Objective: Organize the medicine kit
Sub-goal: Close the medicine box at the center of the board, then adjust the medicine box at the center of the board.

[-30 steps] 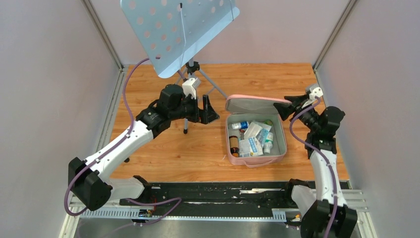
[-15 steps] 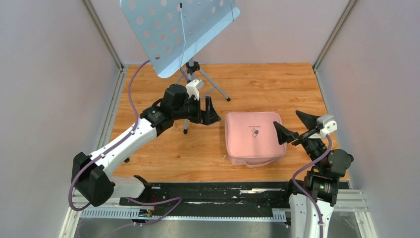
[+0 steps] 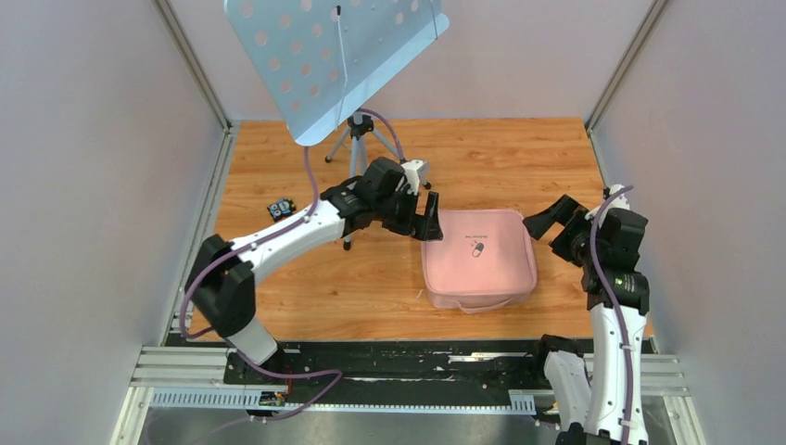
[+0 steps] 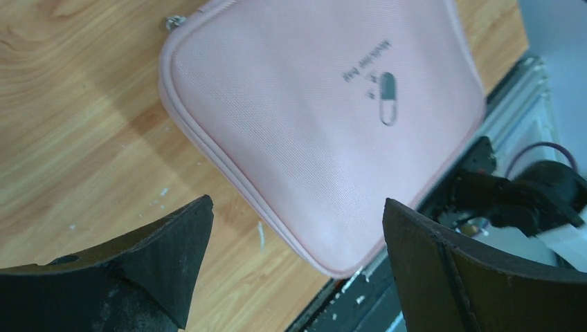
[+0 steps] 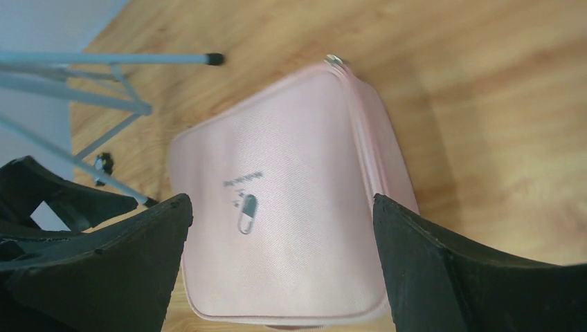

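Resting on wood tabletop (image 3: 371, 297), medicine kit (image 3: 477, 260), pale walls (image 3: 93, 139) around.

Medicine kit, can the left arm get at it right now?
Probably yes. The left claw hangs open at the far left corner of the closed medicine kit, nothing lies between them, and the right claw stands open off its right side.

My left arm (image 3: 278, 243) stretches from its base toward two o'clock. The wrist is bent so that my left gripper (image 3: 429, 221) points toward four o'clock, its jaws spread wide and empty. My right arm (image 3: 612, 324) stands nearly upright, with my right gripper (image 3: 554, 232) aimed toward nine o'clock, jaws wide apart and holding nothing.
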`<state>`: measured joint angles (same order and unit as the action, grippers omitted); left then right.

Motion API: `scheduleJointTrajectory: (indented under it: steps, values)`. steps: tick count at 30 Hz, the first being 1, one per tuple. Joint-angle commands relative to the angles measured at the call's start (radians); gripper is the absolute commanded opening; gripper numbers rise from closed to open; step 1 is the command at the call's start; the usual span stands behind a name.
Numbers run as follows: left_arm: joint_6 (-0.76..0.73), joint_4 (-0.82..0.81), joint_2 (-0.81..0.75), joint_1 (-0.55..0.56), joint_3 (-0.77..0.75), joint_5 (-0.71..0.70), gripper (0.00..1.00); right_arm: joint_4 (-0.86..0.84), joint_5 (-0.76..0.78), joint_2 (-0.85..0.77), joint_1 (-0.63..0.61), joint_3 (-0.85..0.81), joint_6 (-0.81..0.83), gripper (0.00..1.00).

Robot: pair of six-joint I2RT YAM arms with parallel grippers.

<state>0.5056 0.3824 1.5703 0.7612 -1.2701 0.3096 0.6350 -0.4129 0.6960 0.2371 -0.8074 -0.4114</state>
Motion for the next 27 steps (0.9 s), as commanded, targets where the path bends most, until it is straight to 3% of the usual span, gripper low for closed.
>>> scheduleJointTrajectory:
  steps: [1,9,14,22,27]
  values:
    - [-0.044,0.057,0.125,0.0,-0.136,-0.096,1.0,0.206,0.221,-0.007,-0.003,-0.009,-0.193,1.0]
    - [-0.116,0.059,0.342,0.001,-0.34,-0.128,1.0,0.309,0.193,-0.052,-0.002,0.096,-0.449,0.99]
    - [-0.119,0.04,0.419,0.001,-0.36,-0.083,1.0,0.301,0.199,-0.09,-0.003,0.167,-0.514,0.98]
    - [-0.095,0.011,0.363,0.021,-0.259,-0.04,1.0,0.219,0.174,-0.036,-0.002,0.206,-0.494,0.86]
    - [-0.1,0.121,0.249,0.088,-0.237,-0.173,1.0,0.171,0.301,0.002,-0.002,0.172,-0.423,0.9]
